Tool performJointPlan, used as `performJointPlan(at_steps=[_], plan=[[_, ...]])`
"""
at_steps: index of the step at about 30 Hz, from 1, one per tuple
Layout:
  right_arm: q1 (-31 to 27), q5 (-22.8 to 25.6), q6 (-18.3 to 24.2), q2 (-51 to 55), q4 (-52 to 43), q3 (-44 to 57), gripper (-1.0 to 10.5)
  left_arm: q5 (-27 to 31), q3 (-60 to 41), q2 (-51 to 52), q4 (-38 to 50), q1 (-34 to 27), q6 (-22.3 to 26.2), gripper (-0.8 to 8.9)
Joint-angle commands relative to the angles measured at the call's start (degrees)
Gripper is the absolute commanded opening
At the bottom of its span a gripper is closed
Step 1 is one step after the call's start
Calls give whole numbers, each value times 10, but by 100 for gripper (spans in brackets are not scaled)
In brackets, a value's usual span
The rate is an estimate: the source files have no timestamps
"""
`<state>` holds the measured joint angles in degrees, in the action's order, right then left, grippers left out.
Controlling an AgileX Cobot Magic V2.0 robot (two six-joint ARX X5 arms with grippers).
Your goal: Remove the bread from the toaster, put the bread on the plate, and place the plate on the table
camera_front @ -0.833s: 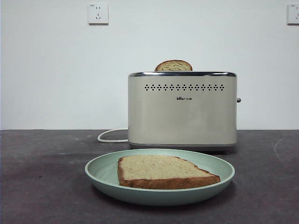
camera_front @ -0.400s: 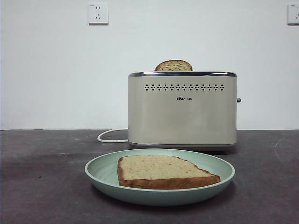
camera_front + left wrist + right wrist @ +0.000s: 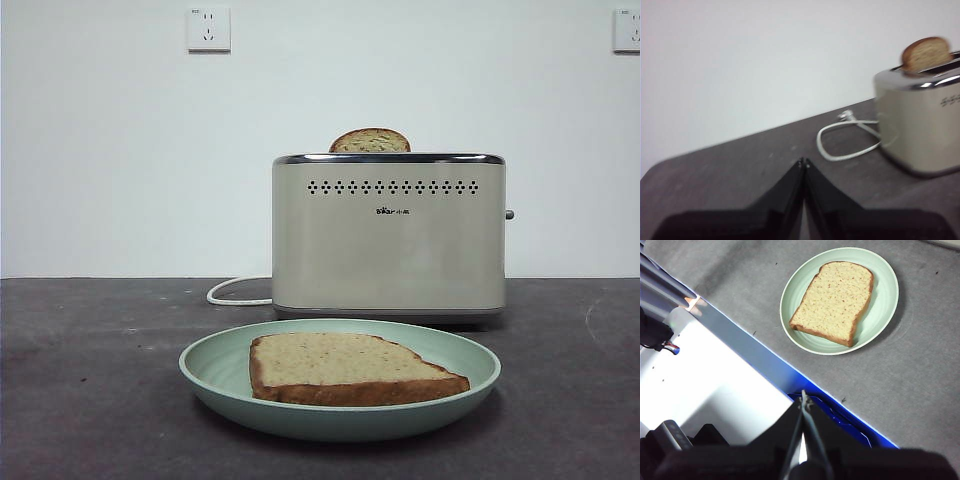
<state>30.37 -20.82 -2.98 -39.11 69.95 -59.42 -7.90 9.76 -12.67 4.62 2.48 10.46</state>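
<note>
Cord: white cord (image 3: 238, 290) lies in a loop on the table (image 3: 90, 380), running from the toaster's left side.
Plate: pale mint-green plate (image 3: 215, 365) with a raised rim sits flat on the table, in front of the toaster and apart from it.
Plate contents: the bread (image 3: 345, 365), a wide tan speckled slice with a brown crust, lies flat inside the plate, within the rim.
Toaster: cream toaster (image 3: 388, 250) with a chrome top rim stands upright behind the plate, its row of small black holes and logo facing the front view.
Toaster contents: second slice (image 3: 370, 141), narrower and domed, stands in a slot with only its top showing above the rim.
Left gripper: left gripper (image 3: 803, 162) points level, well above bare table, well apart from the toaster, jaws pressed together at the tips, nothing between them.
Right gripper: right gripper (image 3: 803, 399) is raised above the table's near edge, looking down at the plate from a distance, jaws closed tip to tip, holding nothing.
</note>
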Motion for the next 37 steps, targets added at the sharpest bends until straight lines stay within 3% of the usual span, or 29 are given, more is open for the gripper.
performJointPlan(at_steps=[1, 15, 37], plan=[[1, 2, 3, 2, -4, 1, 4, 3, -41, 30, 1, -14, -25, -4], [1, 2, 3, 2, -4, 1, 4, 18, -96, 125, -152, -23, -60, -4], [1, 2, 3, 2, -4, 1, 4, 18, -96, 125, -146, -22, -61, -4]])
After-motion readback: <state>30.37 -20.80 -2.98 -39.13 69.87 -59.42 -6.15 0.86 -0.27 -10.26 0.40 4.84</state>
